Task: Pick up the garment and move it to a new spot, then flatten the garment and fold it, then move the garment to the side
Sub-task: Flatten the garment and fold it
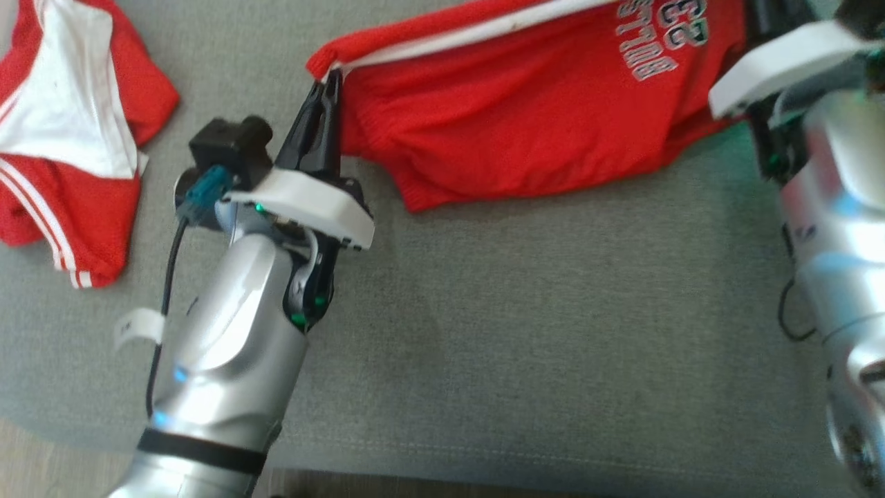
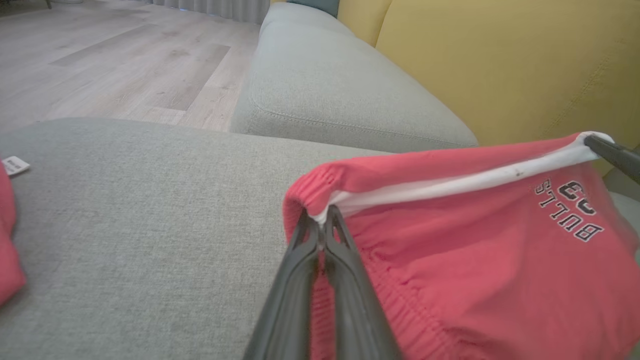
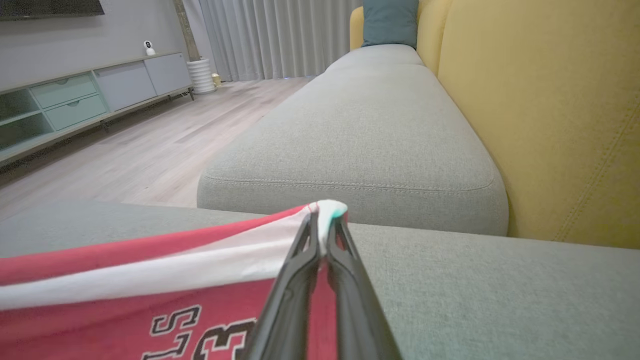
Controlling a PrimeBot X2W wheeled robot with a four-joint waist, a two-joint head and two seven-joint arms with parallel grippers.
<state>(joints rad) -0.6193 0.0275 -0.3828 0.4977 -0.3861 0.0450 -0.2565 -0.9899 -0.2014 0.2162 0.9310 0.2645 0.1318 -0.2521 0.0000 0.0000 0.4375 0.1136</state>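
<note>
Two grippers carry the garment (image 1: 525,117) between them, pulled out along its white-trimmed edge above the grey cushion (image 1: 553,332). The left gripper (image 1: 333,77) is clamped on one end of that edge, its fingers pressed together with a fold of white and red cloth pinched at the tips. The right gripper (image 3: 322,215) is clamped on the other end in the same way, near the black lettering (image 2: 570,210).

By my reading this is the first step, the garment picked up and on its way to a new spot, or just at the point of being laid down there for flattening. The next move calls for both arms to come down together at the same spread, so the cloth meets the cushion without a sag or a tuck. It should land on the bare grey stretch in front, well apart from the second red and white garment (image 1: 62,131) lying at the robot's left.

Whether the hanging lower edge touches the cushion or floats just over it I cannot tell. In the head view the right gripper's fingertips are cut off at the top right corner, behind its own white housing. The garment's far face is hidden, and the lettering is partly cropped, so the exact cut of the garment is hard to judge.
</note>
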